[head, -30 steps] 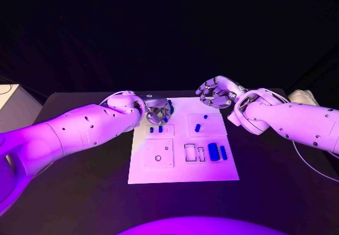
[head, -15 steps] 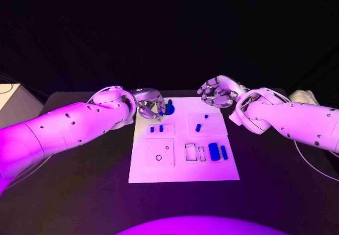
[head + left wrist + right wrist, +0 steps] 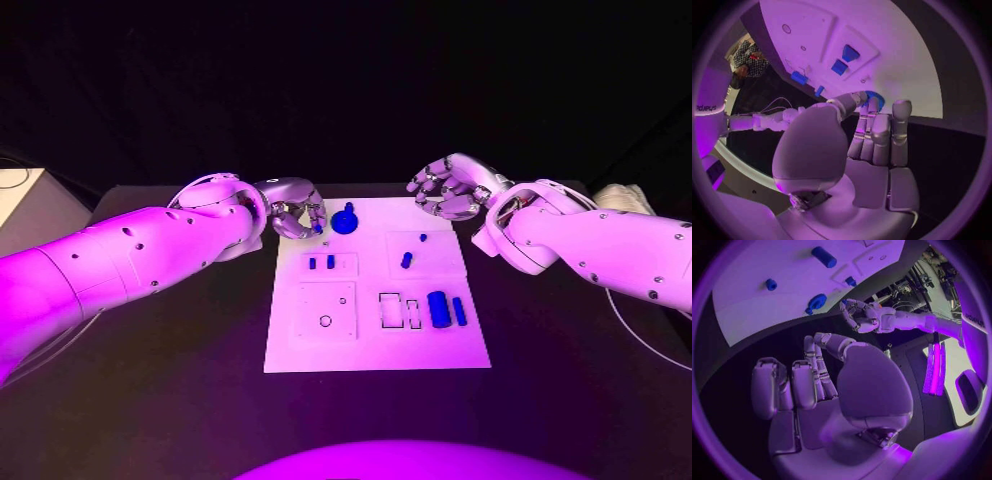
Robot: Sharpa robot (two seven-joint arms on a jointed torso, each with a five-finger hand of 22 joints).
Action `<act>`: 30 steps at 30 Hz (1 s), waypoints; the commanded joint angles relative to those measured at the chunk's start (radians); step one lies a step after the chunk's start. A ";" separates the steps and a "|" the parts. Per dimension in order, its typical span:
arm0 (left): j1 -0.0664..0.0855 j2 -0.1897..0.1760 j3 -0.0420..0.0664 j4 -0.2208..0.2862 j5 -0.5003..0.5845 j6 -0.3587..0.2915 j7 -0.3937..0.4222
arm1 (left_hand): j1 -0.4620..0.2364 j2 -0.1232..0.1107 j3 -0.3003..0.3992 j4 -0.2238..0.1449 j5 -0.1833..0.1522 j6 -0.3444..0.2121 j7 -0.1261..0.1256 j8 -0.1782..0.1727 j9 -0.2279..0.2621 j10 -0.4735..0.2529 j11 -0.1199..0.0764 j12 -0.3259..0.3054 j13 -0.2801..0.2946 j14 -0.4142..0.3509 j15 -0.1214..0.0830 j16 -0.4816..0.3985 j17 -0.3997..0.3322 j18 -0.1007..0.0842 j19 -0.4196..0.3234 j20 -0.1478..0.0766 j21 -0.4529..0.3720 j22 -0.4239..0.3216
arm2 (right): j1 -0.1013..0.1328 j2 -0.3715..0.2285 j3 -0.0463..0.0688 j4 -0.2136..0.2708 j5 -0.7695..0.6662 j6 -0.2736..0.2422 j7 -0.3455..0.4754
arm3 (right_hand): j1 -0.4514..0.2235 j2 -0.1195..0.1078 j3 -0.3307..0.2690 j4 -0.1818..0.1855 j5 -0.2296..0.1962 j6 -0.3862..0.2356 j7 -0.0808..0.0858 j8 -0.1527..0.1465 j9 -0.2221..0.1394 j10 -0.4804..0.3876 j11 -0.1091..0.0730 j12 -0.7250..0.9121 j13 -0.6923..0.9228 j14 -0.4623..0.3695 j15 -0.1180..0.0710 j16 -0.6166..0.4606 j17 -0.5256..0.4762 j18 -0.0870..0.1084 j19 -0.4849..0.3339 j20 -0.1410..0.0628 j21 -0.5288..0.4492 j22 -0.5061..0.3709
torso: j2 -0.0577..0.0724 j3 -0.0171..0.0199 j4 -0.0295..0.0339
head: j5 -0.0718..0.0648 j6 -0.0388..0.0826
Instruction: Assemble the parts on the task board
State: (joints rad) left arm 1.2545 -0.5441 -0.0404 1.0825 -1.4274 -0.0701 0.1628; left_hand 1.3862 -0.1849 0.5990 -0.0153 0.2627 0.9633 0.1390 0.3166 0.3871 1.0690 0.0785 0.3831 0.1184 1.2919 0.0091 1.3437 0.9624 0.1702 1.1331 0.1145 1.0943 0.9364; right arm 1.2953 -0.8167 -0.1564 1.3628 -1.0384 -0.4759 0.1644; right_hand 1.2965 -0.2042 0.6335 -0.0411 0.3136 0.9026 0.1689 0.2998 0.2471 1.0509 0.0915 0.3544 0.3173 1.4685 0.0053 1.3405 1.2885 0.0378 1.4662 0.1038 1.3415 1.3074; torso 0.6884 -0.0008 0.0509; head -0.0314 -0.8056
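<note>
Parts [image 3: 437, 308] across task board [image 3: 375, 355]

round blue part [image 3: 874, 97] half hidden behind left robot hand [image 3: 861, 135] fingers — shape unclear

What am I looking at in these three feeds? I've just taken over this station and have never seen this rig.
It is a robot with two white arms, each ending in a silver many-fingered hand, working at a black table. The head view looks down from the robot's head. The two round pictures come from cameras at each wrist, looking out past that arm's own hand.

The white plate is the task board. Small blue parts lie on it: a round part at the far edge, a pair of small pieces, and a blue cylinder with a thinner bar beside it near empty slots.

The left hand is at the board's far left corner, fingers curled, beside the round part; a small blue piece shows at its fingertips. The right hand hovers past the far right corner, fingers curled, holding nothing.
</note>
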 commanded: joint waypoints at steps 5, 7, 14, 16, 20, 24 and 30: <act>-0.003 0.023 -0.007 -0.023 -0.011 0.028 0.003 | -0.007 0.001 0.005 0.001 -0.003 0.005 0.004 -0.005 0.002 0.007 0.002 -0.005 -0.001 0.006 0.001 0.004 -0.001 -0.019 0.002 0.001 0.004 -0.001 | 0.001 0.003 0.001 0.001 0.000 0.005 0.001 | 0.001 0.002 -0.002 0.002 0.003 0.000 0.006 -0.004 -0.001 0.008 0.001 -0.005 -0.001 0.016 0.000 0.003 0.000 0.016 0.039 -0.002 0.001 0.059 | 0.002 0.0001 -0.0033 | 0.002 -0.003; -0.004 0.028 -0.010 -0.028 -0.013 0.031 0.003 | -0.007 0.001 0.005 0.001 -0.003 0.005 0.004 -0.005 0.002 0.007 0.002 -0.005 -0.001 0.006 0.001 0.004 -0.001 -0.019 0.002 0.001 0.004 -0.001 | 0.001 0.003 0.001 0.001 0.000 0.006 0.000 | 0.001 0.002 -0.002 0.002 0.003 0.000 0.006 -0.004 -0.001 0.008 0.001 -0.005 -0.001 0.016 0.000 0.003 0.000 0.016 0.039 -0.002 0.001 0.059 | 0.002 0.0003 -0.0028 | 0.002 -0.004; -0.008 0.037 -0.020 -0.036 -0.020 0.039 0.003 | -0.007 0.001 0.005 0.001 -0.003 0.006 0.004 -0.006 0.002 0.009 0.002 -0.008 -0.001 0.005 0.001 0.004 -0.004 -0.018 0.000 0.001 0.003 -0.003 | 0.001 0.004 0.001 0.002 0.000 0.006 0.000 | 0.001 0.001 -0.003 0.002 0.004 0.000 0.006 -0.005 -0.001 0.009 0.001 -0.008 -0.003 0.016 0.000 0.002 -0.002 0.017 0.038 -0.002 -0.001 0.058 | 0.001 0.0009 -0.0020 | -0.002 -0.007; -0.008 0.038 -0.021 -0.037 -0.021 0.041 0.003 | -0.007 0.001 0.005 0.001 -0.003 0.006 0.004 -0.006 0.002 0.009 0.002 -0.008 -0.001 0.004 0.001 0.003 -0.004 -0.018 0.000 0.001 0.002 -0.003 | 0.001 0.003 0.001 0.003 0.000 0.005 0.000 | 0.001 0.001 -0.003 0.002 0.004 0.000 0.006 -0.005 -0.001 0.009 0.001 -0.008 -0.003 0.016 0.000 0.002 -0.002 0.017 0.038 -0.002 -0.001 0.058 | 0.001 0.0006 -0.0014 | -0.002 -0.009; -0.009 0.040 -0.022 -0.036 -0.022 0.049 0.002 | -0.007 0.001 0.005 0.001 -0.003 0.006 0.004 -0.006 0.002 0.009 0.002 -0.008 -0.001 0.004 0.001 0.003 -0.004 -0.018 0.000 0.001 0.002 -0.003 | 0.001 0.004 0.001 0.003 0.000 0.005 0.000 | 0.001 0.001 -0.003 0.002 0.004 0.000 0.006 -0.005 -0.001 0.009 0.001 -0.008 -0.003 0.016 0.000 0.002 -0.002 0.017 0.038 -0.002 -0.001 0.058 | 0.000 0.0009 -0.0015 | -0.002 -0.009; -0.009 0.040 -0.023 -0.036 -0.022 0.053 0.002 | -0.007 0.001 0.005 0.001 -0.003 0.007 0.004 -0.006 0.003 0.011 0.002 -0.010 -0.001 0.003 0.001 0.003 -0.007 -0.018 -0.002 0.001 0.001 -0.005 | 0.001 0.003 0.001 0.003 0.000 0.006 0.000 | 0.001 0.001 -0.003 0.002 0.004 0.000 0.006 -0.005 -0.001 0.009 0.001 -0.008 -0.003 0.016 0.000 0.002 -0.002 0.017 0.038 -0.002 -0.001 0.058 | 0.000 0.0004 -0.0009 | -0.002 -0.009; -0.009 0.041 -0.024 -0.038 -0.022 0.059 -0.001 | -0.009 0.002 0.004 0.002 -0.004 0.009 0.004 -0.007 0.004 0.014 0.002 -0.014 -0.001 0.003 0.001 0.003 -0.006 -0.018 -0.002 0.002 0.001 -0.004 | 0.001 0.004 0.001 0.003 0.000 0.007 0.000 | 0.001 0.001 -0.003 0.002 0.004 0.000 0.006 -0.005 -0.001 0.009 0.001 -0.008 -0.003 0.016 0.000 0.002 -0.002 0.017 0.038 -0.002 -0.001 0.058 | 0.001 -0.0002 -0.0008 | -0.003 -0.010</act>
State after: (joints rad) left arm 1.2456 -0.5051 -0.0643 1.0450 -1.4428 -0.0341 0.1616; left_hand 1.3862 -0.1850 0.5989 -0.0152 0.2627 0.9669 0.1427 0.3150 0.3887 1.0747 0.0800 0.3748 0.1185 1.2919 0.0092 1.3436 0.9567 0.1702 1.1331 0.1145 1.0942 0.9326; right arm 1.2954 -0.8135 -0.1564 1.3646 -1.0383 -0.4754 0.1640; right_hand 1.2965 -0.2042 0.6335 -0.0411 0.3136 0.9026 0.1689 0.2998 0.2471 1.0542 0.0948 0.3503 0.3142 1.4685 0.0053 1.3405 1.2876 0.0377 1.4662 0.1037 1.3415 1.3080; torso 0.6887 -0.0003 0.0499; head -0.0336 -0.8150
